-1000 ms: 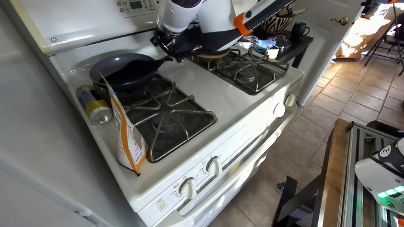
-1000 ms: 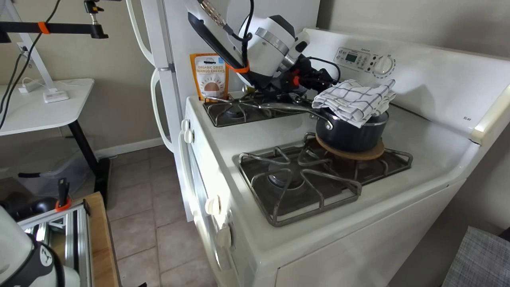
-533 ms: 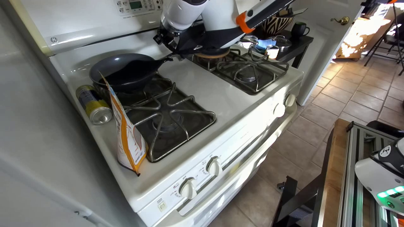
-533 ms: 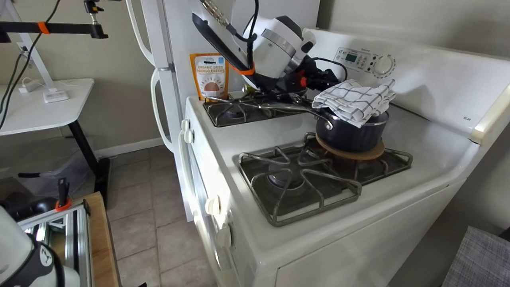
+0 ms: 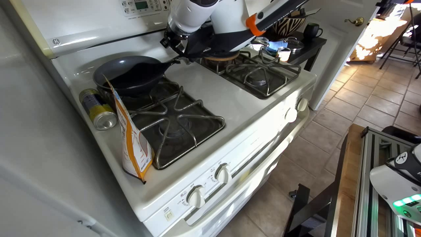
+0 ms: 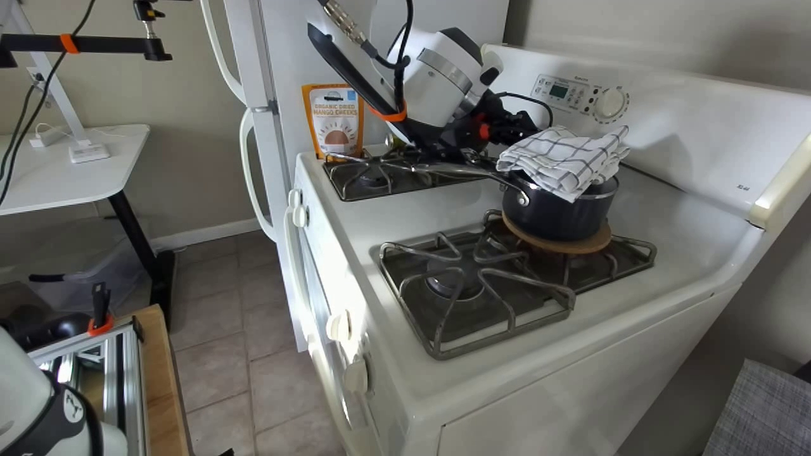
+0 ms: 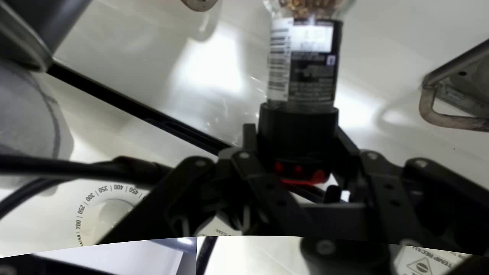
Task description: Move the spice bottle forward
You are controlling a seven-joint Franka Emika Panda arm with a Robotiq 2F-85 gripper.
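The spice bottle (image 7: 305,65) shows in the wrist view, with a black and white label, golden-brown contents and a black cap (image 7: 298,126). Its far end runs out of the top of that view. My gripper (image 7: 298,135) has one finger (image 7: 250,137) on each side of the cap, close against it, and looks shut on it. A thin light strip shows beside the left finger's tip. In both exterior views the bottle and the fingertips cannot be made out behind the arm (image 5: 227,16), which is over the back of the stove.
A frying pan (image 5: 128,74), a yellow can (image 5: 98,110) and an orange-and-white bag (image 5: 135,141) stand at the fridge side. A dark pot (image 6: 557,206) with a checked towel (image 6: 567,158) stands close to the gripper. The backguard (image 6: 697,120) rises behind. A grate (image 7: 439,103) lies beside the bottle.
In both exterior views the arm has shifted a little to the right, mostly between one second and half a second ago. Since then it is nearly still. Other things have not moved.
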